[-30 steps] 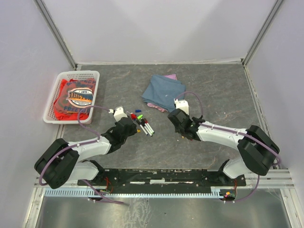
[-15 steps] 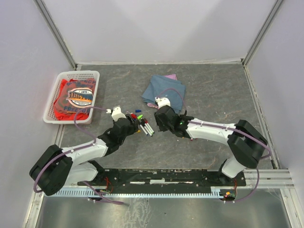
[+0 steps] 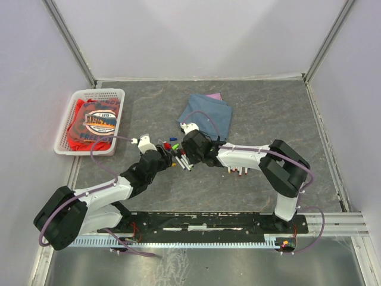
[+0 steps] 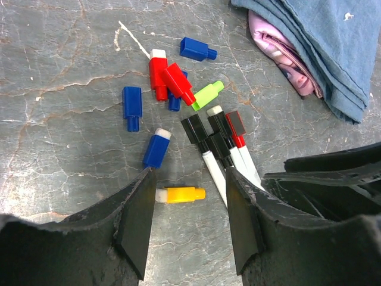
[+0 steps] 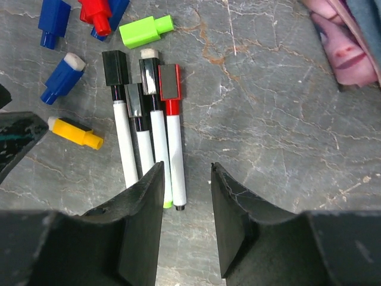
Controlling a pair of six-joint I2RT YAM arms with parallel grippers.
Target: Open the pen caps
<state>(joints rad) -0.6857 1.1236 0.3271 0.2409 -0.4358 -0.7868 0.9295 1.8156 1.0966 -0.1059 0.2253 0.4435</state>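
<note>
step: pre-grasp | left gripper (image 4: 187, 220), right gripper (image 5: 186, 226) both spread, empty | pens (image 5: 152, 143) at right's 11 o'clock | next: pinch barrel, pull red cap (image 5: 169, 81)

Pens (image 5: 156, 143) side by side mid-table, capped ends far. Loose caps (image 4: 166, 80) scattered just left and far of them. Folded cloth (image 3: 208, 116) farther back, right, second cloth (image 4: 280, 53) tucked under it. Basket (image 3: 98, 92) far left at table edge, garment (image 3: 95, 122) in it
</note>
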